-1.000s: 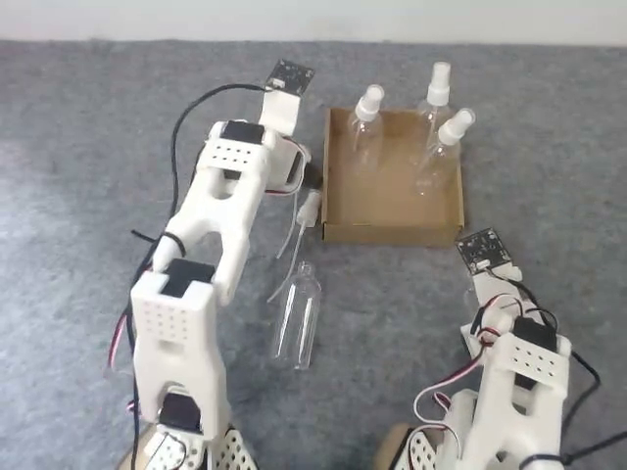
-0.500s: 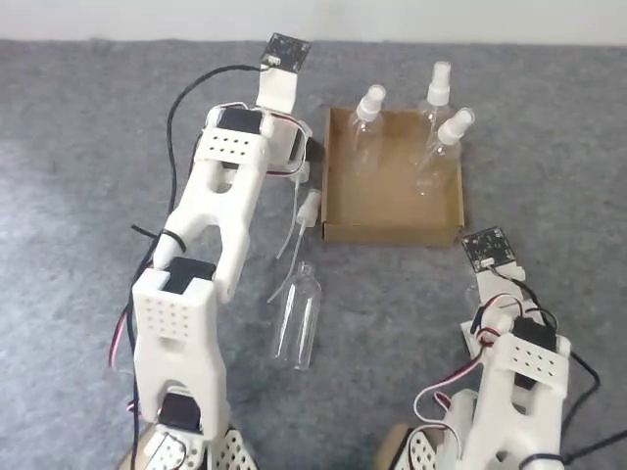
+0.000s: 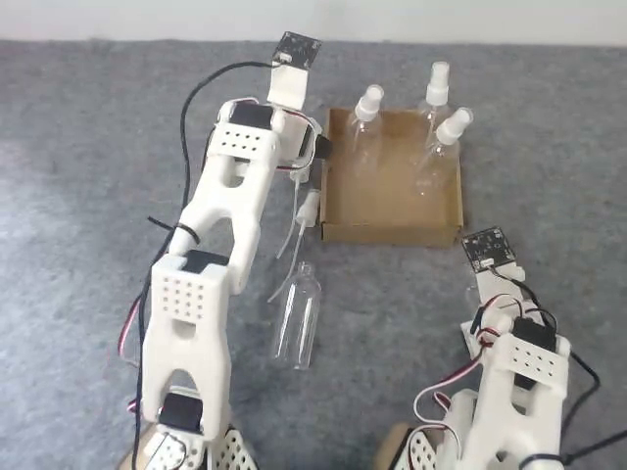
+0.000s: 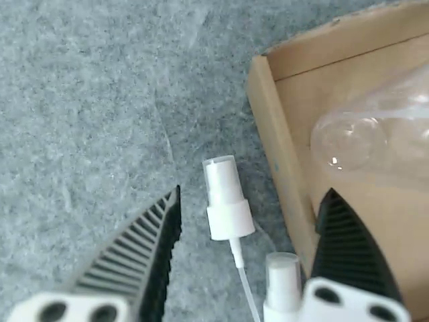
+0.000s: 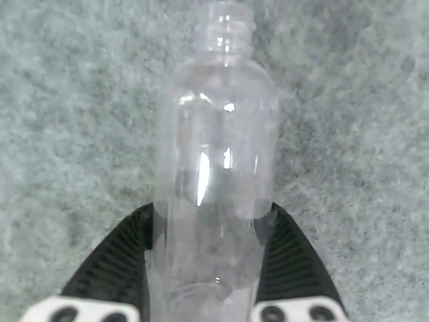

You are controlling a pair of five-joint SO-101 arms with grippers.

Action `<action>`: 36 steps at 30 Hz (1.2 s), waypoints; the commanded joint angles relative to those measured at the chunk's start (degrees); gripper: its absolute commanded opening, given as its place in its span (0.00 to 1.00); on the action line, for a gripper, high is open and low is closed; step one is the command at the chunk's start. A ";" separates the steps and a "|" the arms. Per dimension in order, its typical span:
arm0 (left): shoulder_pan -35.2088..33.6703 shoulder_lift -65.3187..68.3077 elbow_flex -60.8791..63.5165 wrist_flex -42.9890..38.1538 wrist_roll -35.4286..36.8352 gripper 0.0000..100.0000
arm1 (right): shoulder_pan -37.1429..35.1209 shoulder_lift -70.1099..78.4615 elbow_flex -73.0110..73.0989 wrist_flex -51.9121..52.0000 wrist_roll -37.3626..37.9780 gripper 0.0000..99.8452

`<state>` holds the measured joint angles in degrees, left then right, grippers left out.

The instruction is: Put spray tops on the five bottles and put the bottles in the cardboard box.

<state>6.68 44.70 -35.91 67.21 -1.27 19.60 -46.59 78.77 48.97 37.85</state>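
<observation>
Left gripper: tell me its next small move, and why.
Probably lower and close on the spray top: the left gripper is open, straddling it on the carpet beside the cardboard box, and the right gripper holds an uncapped bottle.

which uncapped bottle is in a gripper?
The bottle clamped in the right gripper. The other uncapped bottle lies loose on the carpet, no gripper on it.
</observation>
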 commanded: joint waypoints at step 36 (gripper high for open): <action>-7.21 26.90 -53.58 33.49 -2.46 0.08 | -0.92 0.22 2.37 -0.66 -0.97 0.01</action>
<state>0.09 72.48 -85.93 98.59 -3.38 19.60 -46.59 78.77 48.97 37.67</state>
